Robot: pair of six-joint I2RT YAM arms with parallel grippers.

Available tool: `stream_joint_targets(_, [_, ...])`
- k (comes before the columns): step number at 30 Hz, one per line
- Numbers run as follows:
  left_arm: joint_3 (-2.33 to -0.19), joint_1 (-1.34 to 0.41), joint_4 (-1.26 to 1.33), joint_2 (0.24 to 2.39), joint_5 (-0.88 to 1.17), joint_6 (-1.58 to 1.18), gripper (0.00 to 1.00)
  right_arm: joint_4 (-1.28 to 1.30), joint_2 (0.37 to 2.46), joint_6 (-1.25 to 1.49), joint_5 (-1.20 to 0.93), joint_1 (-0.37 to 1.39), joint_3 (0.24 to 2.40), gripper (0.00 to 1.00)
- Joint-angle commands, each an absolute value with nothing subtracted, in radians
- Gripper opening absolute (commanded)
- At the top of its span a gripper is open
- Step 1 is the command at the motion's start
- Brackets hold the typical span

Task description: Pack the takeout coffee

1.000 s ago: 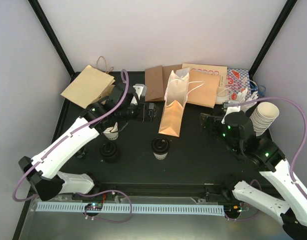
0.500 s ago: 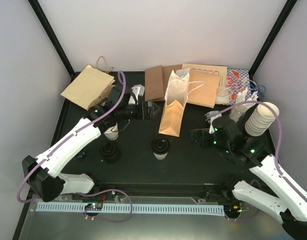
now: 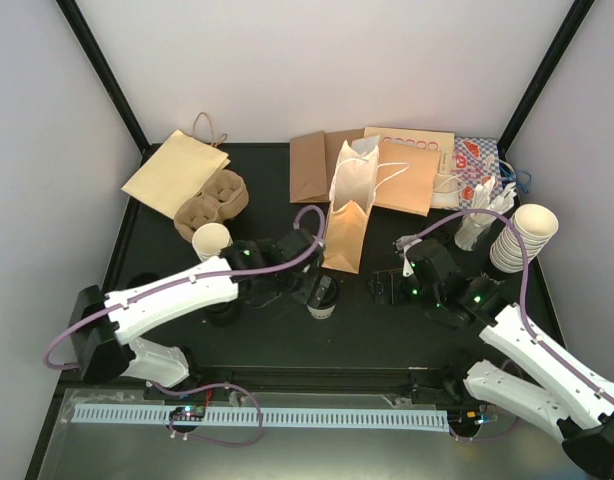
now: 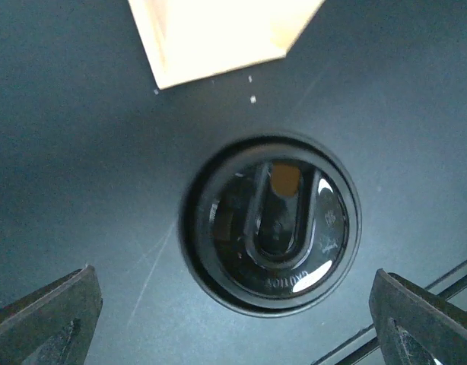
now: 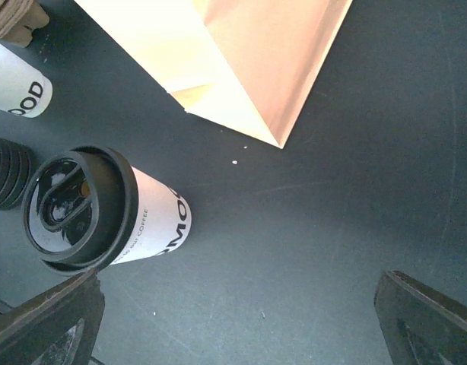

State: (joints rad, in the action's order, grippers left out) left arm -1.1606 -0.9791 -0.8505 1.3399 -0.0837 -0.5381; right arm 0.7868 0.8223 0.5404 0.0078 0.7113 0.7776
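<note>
Black desk (image 3: 397, 345), near-edge centre: left gripper (image 4: 233, 315) wide over cup (image 4: 271, 224).
Centre your jaws on it, descend straight; right gripper (image 5: 233, 319) hangs wide too.

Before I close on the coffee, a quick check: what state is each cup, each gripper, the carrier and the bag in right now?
lidded cup: upright, lid on, ungripped.
lidless cup: upright, no lid.
left gripper: open, over the lidded cup.
right gripper: open, empty.
cup carrier: empty.
peach bag: cannot tell if open.
</note>
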Motion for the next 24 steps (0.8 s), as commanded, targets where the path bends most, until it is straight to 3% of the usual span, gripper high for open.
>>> stream_joint_targets(1, [-1.224, -1.068, -0.893, 1.41, -0.181, -0.523, 0.99, 0.743, 0.821, 0.543, 0.023, 0.711, 0.774, 1.0])
stream_joint_targets(17, [-1.345, -1.102, -0.963, 1.603, -0.222, -0.514, 0.92, 0.735, 0.787, 0.566, 0.031, 0.712, 0.747, 1.0])
stream_joint_targets(24, [-1.365, -1.101, -0.973, 1.633, -0.219, -0.513, 0.8, 0.732, 0.793, 0.555, 0.037, 0.711, 0.749, 1.0])
